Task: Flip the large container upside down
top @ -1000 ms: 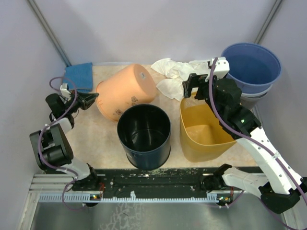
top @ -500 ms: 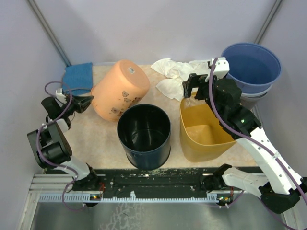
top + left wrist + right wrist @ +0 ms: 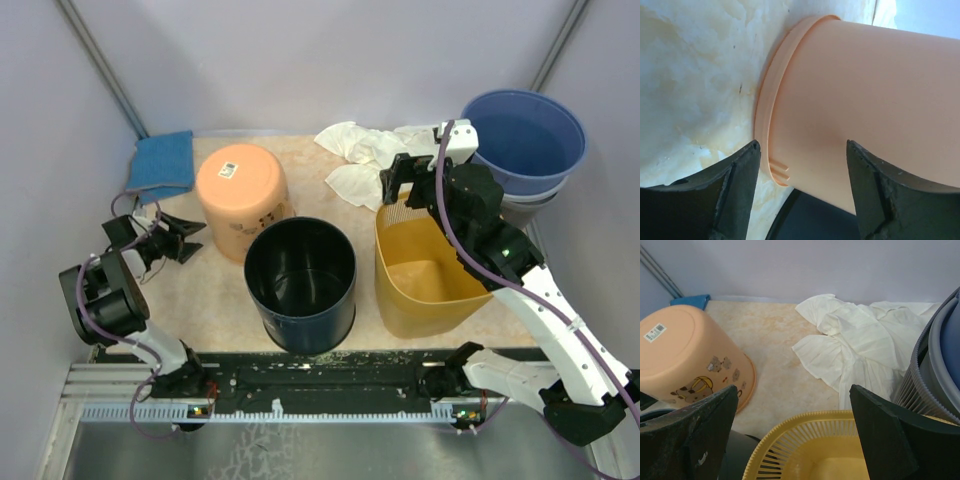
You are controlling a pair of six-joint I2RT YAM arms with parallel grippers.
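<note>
Between the left fingers [image 3: 735,200], which stood spread wide with nothing in them, the wrist view showed only a gap and, beyond it, the wall and rim of the large orange container [image 3: 240,190]. That container sat just ahead of those fingers, toward the middle of the counter [image 3: 210,300], near but apart from them. Its long axis stood vertical: mouth rim down flat on the counter, base up with a barcode sticker [image 3: 231,168] on top (the left wrist camera was rolled, so there it looked to lie sideways). By that I judged the turn-over as good as done. Whatever came next for the left arm called for backing away along the line from container to fingers, without a nudge to the wall. The left arm was plainly the nearer one. The right fingers [image 3: 690,440], likewise apart and empty, hung above the far rim of the yellow basket [image 3: 425,275], well apart from the container.

Outward, by count: one orange container; one black bucket [image 3: 300,280], mouth up, just beside it on the near side, though whether they touched I could not tell; one yellow basket; one blue tub [image 3: 525,135] nested in two stacked grey tubs [image 3: 530,205] at the far right; one crumpled white cloth [image 3: 365,160]; one blue cloth [image 3: 163,160] in the far left corner
</note>
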